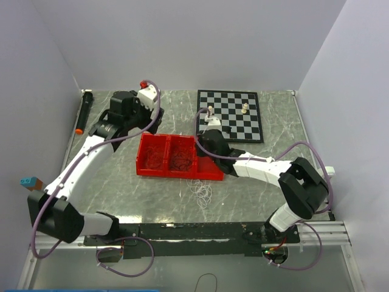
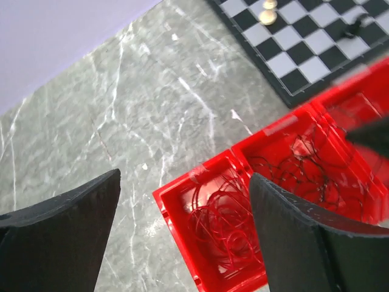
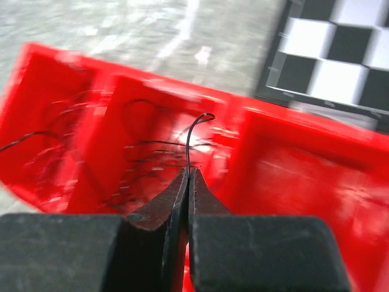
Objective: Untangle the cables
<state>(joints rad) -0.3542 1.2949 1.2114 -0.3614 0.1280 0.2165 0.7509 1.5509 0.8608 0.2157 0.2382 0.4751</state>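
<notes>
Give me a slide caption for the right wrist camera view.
Right fingers pinching a thin black wire above the red tray.

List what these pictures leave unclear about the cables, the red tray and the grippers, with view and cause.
- Top view: the right gripper is hidden under its own arm over the red tray.
- Right wrist view: motion blur smears the black cable; its far end is lost.
- Left wrist view: a finger covers part of the tray; the edge crops its last compartment.
- Top view: the white cable is too small to count loops.
</notes>
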